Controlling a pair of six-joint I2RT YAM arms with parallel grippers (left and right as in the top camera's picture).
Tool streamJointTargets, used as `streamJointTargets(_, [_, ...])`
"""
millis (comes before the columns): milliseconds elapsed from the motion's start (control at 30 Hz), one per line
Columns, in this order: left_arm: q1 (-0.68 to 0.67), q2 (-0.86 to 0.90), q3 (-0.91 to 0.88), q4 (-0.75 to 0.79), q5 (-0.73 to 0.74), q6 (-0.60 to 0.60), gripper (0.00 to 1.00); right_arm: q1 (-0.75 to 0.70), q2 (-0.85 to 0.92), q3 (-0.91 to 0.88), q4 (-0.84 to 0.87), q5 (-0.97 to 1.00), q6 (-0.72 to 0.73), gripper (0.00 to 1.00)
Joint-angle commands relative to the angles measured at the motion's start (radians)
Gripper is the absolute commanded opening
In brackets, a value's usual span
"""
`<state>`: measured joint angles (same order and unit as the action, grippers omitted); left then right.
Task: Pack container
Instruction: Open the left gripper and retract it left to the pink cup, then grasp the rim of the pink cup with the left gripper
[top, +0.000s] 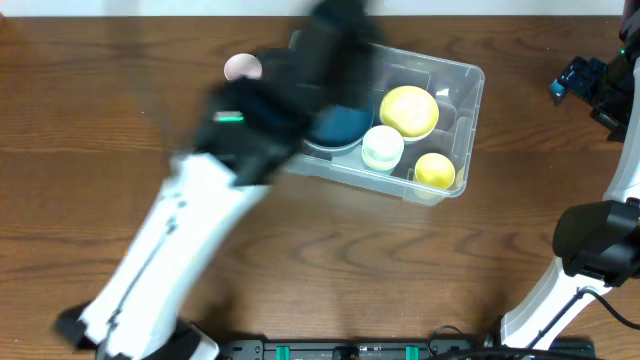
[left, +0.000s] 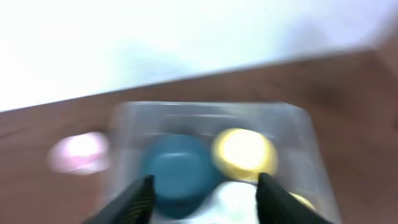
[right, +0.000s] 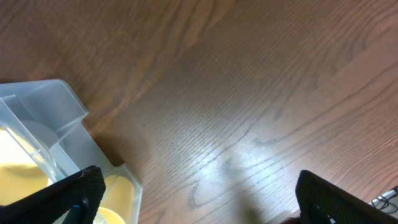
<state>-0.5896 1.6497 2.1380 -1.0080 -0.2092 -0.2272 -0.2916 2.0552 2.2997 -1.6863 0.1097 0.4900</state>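
Note:
The container (top: 455, 95) is a clear rectangular bin at the table's middle back. In it lie a blue bowl (top: 342, 125), a yellow bowl (top: 409, 110), a white-and-mint cup (top: 382, 147) and a small yellow piece (top: 435, 170). My left arm (top: 265, 110) is a blur over the bin's left end. In the blurred left wrist view my left gripper (left: 206, 194) hangs open above the blue bowl (left: 177, 174) and the yellow bowl (left: 244, 152), holding nothing. My right gripper (right: 199, 199) is wide open over bare wood, right of the bin's corner (right: 56, 102).
A small pink round thing (top: 242, 68) lies on the table just left of the bin, and shows in the left wrist view as a pink blur (left: 79, 152). The right arm's base (top: 590, 245) stands at the front edge, right of the middle. The wooden table (top: 90, 150) spreads all around.

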Motion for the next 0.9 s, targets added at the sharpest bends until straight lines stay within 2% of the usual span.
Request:
streamJointTargets(0, [0.193,0.008,-0.001,-0.061,-0.093,-0.034,0.58,-0.003,0.006,-0.001,-0.001,0.014,0.011,0.99])
streamJointTargets(133, [0.43,0.081,-0.007,-0.097,0.105,-0.031,0.59,-0.003,0.006,-0.001,-0.001,0.014,0.011,0.99])
streamJointTargets(300, [0.575,0.215,-0.007,-0.087,0.298,-0.029,0.59,-0.003,0.006,-0.001,-0.001,0.014,0.011,0.99])
streamJointTargets(567, [0.615,0.439,-0.007,-0.043,0.326,-0.028,0.59,-0.003,0.006,-0.001,-0.001,0.014,0.011,0.99])
streamJointTargets(867, [0.611,0.574,-0.007,0.037,0.389,-0.029,0.59,-0.003,0.006,-0.001,-0.001,0.014,0.011,0.99])
